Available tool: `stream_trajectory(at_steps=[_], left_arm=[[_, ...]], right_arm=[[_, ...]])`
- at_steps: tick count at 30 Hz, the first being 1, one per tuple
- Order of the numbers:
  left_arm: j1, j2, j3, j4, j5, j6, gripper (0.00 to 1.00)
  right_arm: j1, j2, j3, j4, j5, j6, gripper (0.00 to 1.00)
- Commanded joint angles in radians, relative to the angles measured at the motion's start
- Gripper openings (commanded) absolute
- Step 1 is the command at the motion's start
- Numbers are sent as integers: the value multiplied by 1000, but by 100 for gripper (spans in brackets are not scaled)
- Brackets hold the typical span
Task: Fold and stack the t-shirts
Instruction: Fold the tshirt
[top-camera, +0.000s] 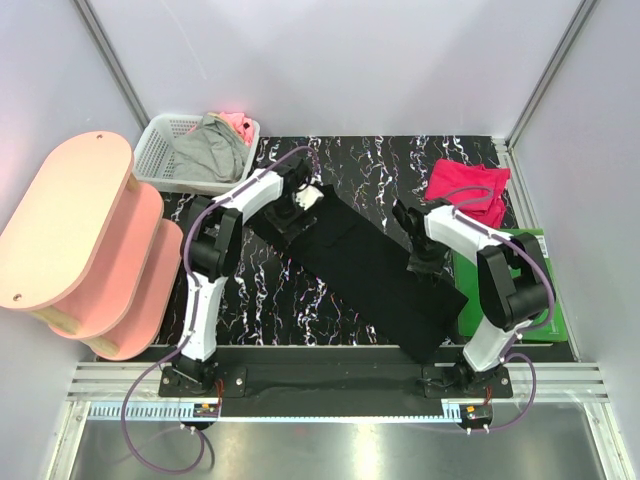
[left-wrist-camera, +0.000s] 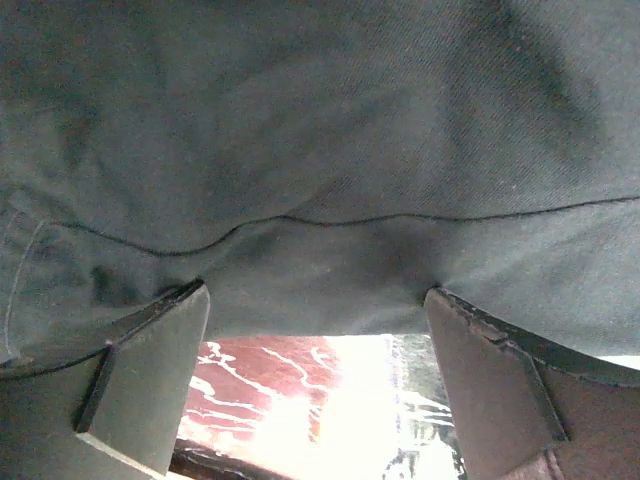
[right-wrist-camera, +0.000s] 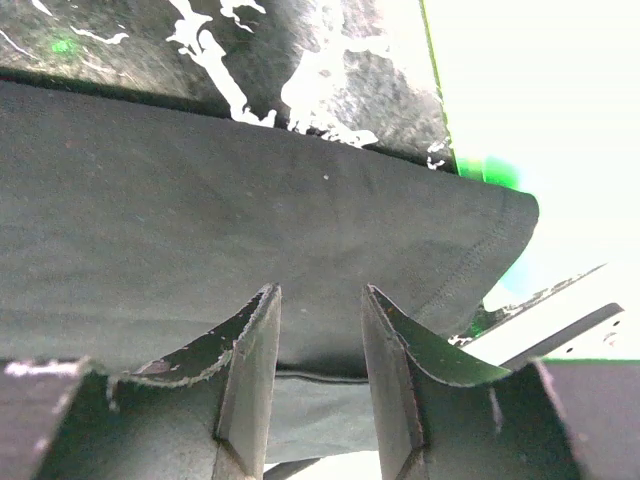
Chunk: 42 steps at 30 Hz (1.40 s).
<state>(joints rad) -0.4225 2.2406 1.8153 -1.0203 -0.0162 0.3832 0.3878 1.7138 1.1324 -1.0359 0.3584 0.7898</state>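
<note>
black t-shirt (top-camera: 370, 265) lies diagonal, hem beside green board (top-camera: 548, 322), marbled table (top-camera: 290, 300) either side.

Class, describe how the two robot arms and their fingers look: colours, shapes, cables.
The left arm and right arm have white tubular links, bulky black joints and black bases. Purple cables trail from each. The fingers are flat, dark, wedge-shaped plates with scuffed edges.

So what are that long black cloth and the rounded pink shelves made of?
The long black cloth t-shirt looks like soft matte fabric, probably cotton: fine weave, stitched hem, limp folds. The rounded pink shelf unit looks like painted wood or fibreboard: rigid, smooth matte faces, thick flat edges; which one is unclear.
</note>
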Motion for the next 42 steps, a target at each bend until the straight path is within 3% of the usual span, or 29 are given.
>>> stream_trajectory(at_steps=[1,9,12,19,26,34,42], left_arm=[[1,92,96,-11,-33,-12,95],[5,328,511,-148,-38,-36,98],[8,372,593,-150,-56,-58,99],[88,353,618,-47,-142,-153,99],[126,381,719,-9,-192,-124,99],[142,329,624,-3,-134,-158,99],[156,42,376,-3,-2,-175,99]], right_arm=[[5,72,30,-18,41,-23,45],[31,109,-36,19,-55,-55,45],[86,136,-37,20,-88,-58,45],[262,230,23,42,-196,-14,45],[394,329,180,63,-312,5,44],[476,365,343,68,-426,-44,43],[500,316,380,116,-592,-101,43]])
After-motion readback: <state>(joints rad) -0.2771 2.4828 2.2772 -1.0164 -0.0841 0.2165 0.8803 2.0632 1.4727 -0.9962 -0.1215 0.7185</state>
